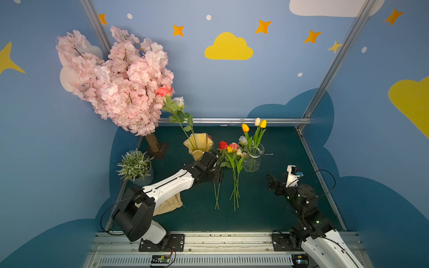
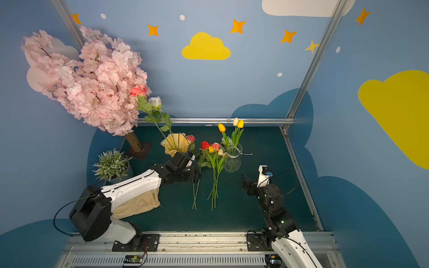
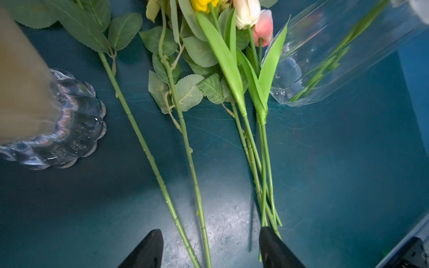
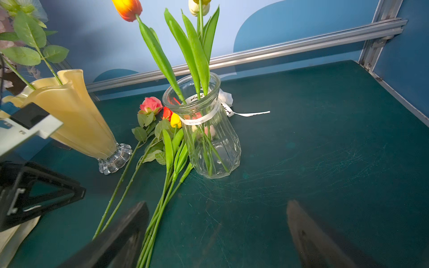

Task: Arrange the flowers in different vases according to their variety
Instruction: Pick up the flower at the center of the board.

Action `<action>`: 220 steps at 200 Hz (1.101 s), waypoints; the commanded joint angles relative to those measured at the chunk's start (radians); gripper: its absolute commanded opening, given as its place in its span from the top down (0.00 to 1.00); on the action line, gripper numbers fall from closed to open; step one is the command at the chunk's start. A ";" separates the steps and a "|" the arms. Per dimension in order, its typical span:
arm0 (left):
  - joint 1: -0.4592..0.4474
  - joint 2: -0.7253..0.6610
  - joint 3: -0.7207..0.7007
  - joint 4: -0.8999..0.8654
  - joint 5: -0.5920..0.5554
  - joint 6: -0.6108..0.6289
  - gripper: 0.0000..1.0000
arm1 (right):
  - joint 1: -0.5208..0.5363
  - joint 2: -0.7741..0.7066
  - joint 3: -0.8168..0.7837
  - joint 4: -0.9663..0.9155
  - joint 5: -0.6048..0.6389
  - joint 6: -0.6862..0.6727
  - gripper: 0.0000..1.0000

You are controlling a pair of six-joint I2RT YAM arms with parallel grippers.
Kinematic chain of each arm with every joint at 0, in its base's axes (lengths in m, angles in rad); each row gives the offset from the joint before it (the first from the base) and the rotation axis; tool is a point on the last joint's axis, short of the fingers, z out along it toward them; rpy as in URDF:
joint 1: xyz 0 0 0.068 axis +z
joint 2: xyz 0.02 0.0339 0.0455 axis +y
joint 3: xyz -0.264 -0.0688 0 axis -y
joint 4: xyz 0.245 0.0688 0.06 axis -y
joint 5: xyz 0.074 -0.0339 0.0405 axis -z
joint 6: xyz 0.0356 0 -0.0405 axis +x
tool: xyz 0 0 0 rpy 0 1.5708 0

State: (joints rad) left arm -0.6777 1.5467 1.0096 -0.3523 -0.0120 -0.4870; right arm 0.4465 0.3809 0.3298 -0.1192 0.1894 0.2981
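In both top views the task is partly done. Two roses [image 1: 178,101] stand in the amber vase [image 1: 198,145], and three tulips [image 1: 263,123] in the clear vase [image 2: 232,160] at its 3 o'clock. Loose flowers [image 1: 234,167] lie between on the table [image 1: 278,208].

Left wrist view: the left gripper [image 3: 210,232] has its jaws spread astride two rose stems [image 3: 148,153], with three loose tulips [image 3: 246,11] beside.

Right wrist view: the right gripper [image 4: 216,204] has its jaws spread, empty.

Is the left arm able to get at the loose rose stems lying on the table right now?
Probably yes: the left gripper is open with the two rose stems lying uncovered between its fingers. The tulip stems lie close beside one finger.
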 commanded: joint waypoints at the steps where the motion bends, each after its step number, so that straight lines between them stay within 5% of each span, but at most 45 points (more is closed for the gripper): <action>1: -0.013 0.081 0.066 -0.088 -0.046 -0.002 0.37 | -0.002 -0.015 0.000 0.016 0.028 0.014 0.02; 135: -0.016 0.455 0.362 -0.208 -0.175 0.068 0.61 | -0.002 0.019 -0.012 0.033 0.038 0.020 0.02; 220: -0.017 0.411 0.341 -0.176 -0.183 0.065 0.84 | -0.002 0.041 -0.015 0.043 0.026 0.026 0.02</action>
State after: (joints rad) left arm -0.6949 2.0087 1.3647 -0.5301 -0.1814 -0.4248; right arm 0.4465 0.4110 0.3214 -0.1104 0.2195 0.3176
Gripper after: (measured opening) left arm 0.198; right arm 0.978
